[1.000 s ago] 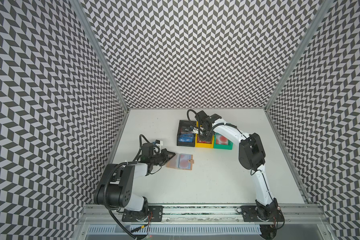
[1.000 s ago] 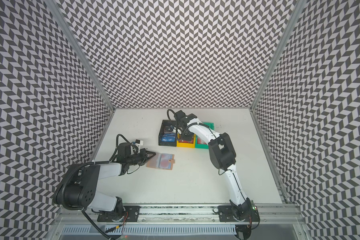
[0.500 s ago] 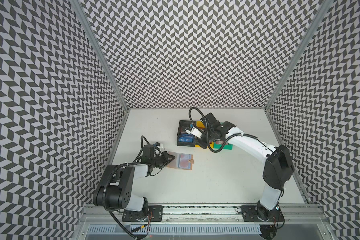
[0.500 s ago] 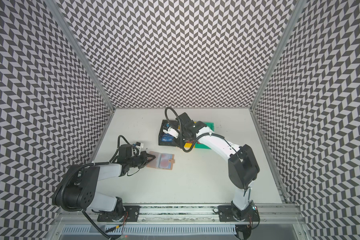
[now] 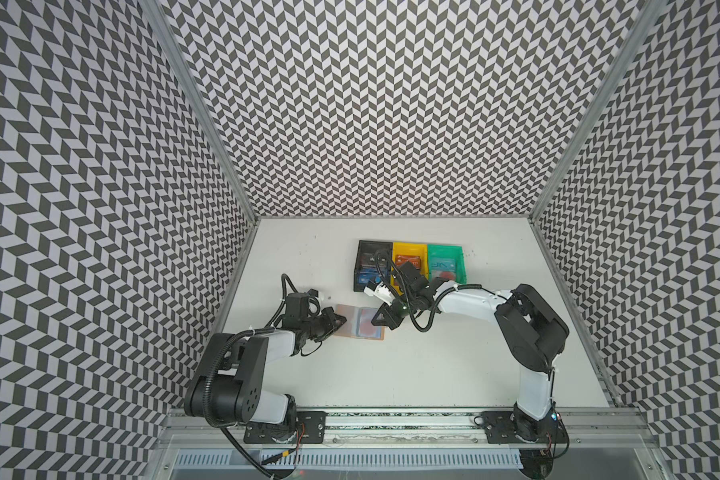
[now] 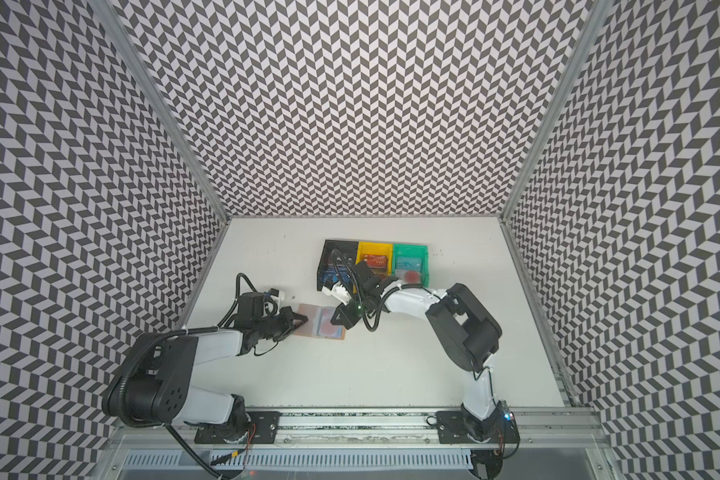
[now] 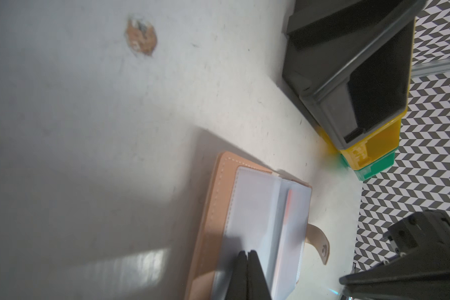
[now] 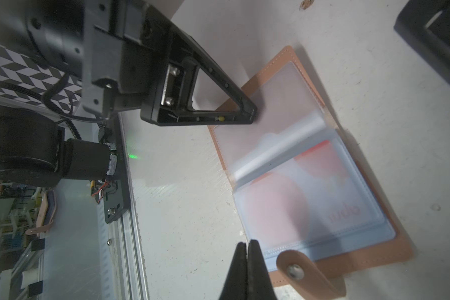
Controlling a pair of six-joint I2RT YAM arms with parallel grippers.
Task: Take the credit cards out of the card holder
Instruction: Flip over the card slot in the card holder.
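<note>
The card holder (image 5: 359, 324) lies open on the desk (image 5: 433, 365) between my two arms, clear sleeves facing up. A pale card with a red circle (image 8: 304, 197) sits in the sleeve on the snap tab (image 8: 296, 270) side. My left end effector (image 7: 247, 255) is clenched, its tips resting on the opposite sleeve page. My right end effector (image 8: 247, 245) is clenched on nothing, at the holder's edge beside the tab. Further cards lie in the black bin (image 5: 356, 266), yellow bin (image 5: 408, 246) and green bin (image 5: 443, 248) farther back.
</note>
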